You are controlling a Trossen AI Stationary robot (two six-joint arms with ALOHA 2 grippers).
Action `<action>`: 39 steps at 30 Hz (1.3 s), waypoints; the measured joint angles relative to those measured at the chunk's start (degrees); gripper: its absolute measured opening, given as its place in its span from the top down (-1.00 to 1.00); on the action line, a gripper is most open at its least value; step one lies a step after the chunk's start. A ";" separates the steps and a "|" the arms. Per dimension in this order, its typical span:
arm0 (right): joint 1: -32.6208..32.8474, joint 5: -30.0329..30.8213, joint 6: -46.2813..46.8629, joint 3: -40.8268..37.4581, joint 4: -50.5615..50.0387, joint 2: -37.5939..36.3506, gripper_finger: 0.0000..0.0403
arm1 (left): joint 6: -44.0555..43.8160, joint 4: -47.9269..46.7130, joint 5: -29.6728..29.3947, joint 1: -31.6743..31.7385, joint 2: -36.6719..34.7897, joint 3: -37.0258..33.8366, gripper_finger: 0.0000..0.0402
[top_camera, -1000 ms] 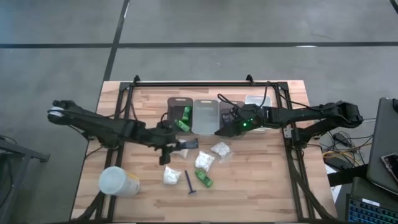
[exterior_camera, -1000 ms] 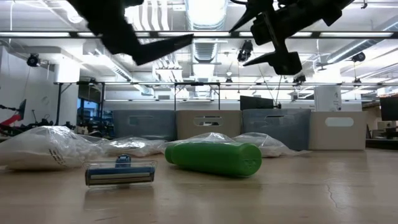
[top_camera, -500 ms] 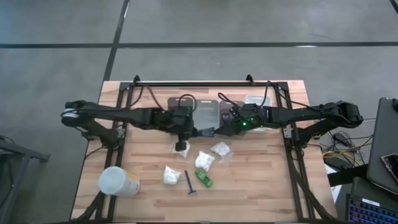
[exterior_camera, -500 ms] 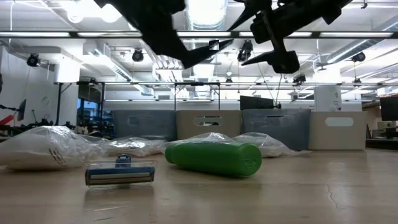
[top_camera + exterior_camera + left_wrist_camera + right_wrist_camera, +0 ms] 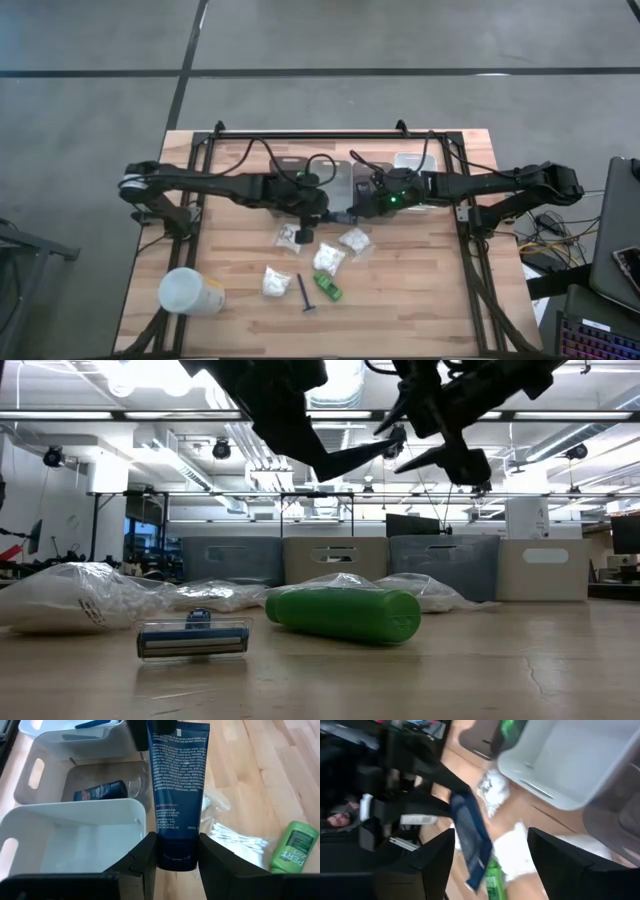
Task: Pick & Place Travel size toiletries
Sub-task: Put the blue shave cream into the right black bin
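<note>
- One second was enough for the left end effector [image 5: 322, 211] to swing from near the packets over to the row of bins [image 5: 333, 183], clamped on a dark blue tube [image 5: 176, 790] the whole way.
- Left wrist view: the fingers [image 5: 142, 855] pinch the tube's cap end, and it hangs over the edge between an empty white bin [image 5: 75, 840] and a grey bin [image 5: 50, 780] that already has another dark tube [image 5: 98, 790] lying in it.
- So I'd guess a handover is next, most likely to the right end effector.
- Right end effector [image 5: 372, 197] hasn't budged, hovering over the bins right next to the left one, fingers apart and holding nothing.
- Left on the worktop [image 5: 420, 280], in front of the bins: white packets [image 5: 328, 258], a green bottle [image 5: 329, 290] and a razor [image 5: 303, 294].
- Tight squeeze with both arms so close.
</note>
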 joint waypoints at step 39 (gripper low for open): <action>0.99 0.81 -4.76 -0.28 -3.69 0.04 0.96 | -6.68 -0.51 -1.44 0.02 0.04 -0.11 -0.09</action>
